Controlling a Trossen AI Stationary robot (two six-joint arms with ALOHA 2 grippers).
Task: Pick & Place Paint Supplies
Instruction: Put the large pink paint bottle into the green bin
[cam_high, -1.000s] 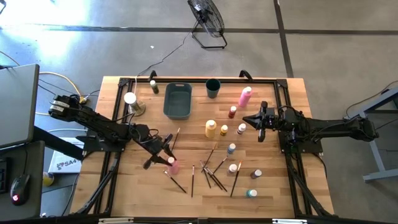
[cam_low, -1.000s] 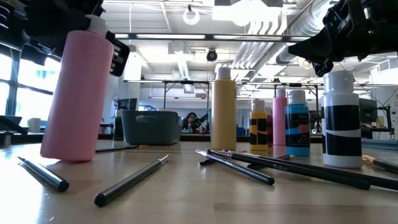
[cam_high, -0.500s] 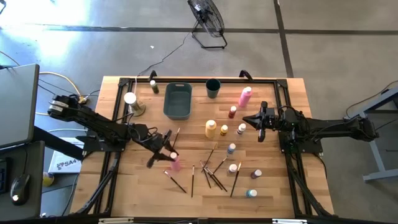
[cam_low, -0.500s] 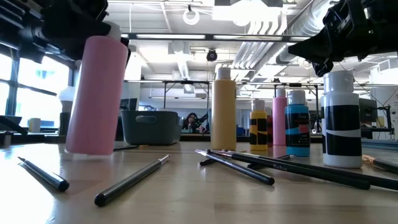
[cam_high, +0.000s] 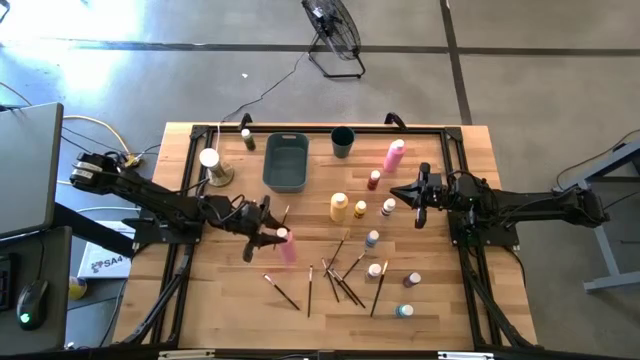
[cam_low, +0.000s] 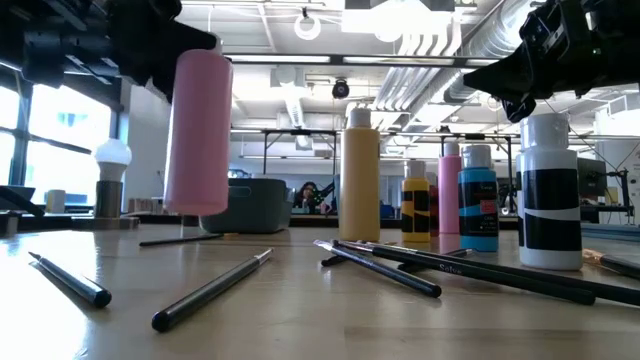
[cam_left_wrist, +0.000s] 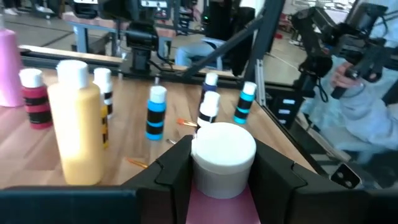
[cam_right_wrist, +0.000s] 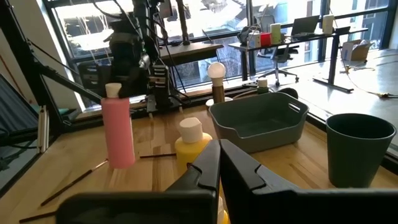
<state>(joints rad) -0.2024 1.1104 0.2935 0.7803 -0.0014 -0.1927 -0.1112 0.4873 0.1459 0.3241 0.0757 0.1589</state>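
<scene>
left end effector (cam_high: 268, 235) clamped on pink bottle (cam_high: 287, 247), now lifted off table | right end effector (cam_high: 418, 196) together, unmoved

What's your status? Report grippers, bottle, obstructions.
Left gripper shut on pink bottle, lifted clear of table. Right gripper shut, empty, waiting above small bottles. Grey bin ahead; brush lies between.

Setting: robotics lab or workshop, open-plan.
Floor: bare grey concrete (cam_high: 520, 60), standing fan (cam_high: 335, 35) on it.
Ceiling: exposed ducts (cam_low: 440, 60) and strip lights.
Worktop: butcher-block wood (cam_high: 230, 300) in a black frame.
Background: desks, office chairs (cam_right_wrist: 283, 59), large windows (cam_right_wrist: 205, 25).
</scene>
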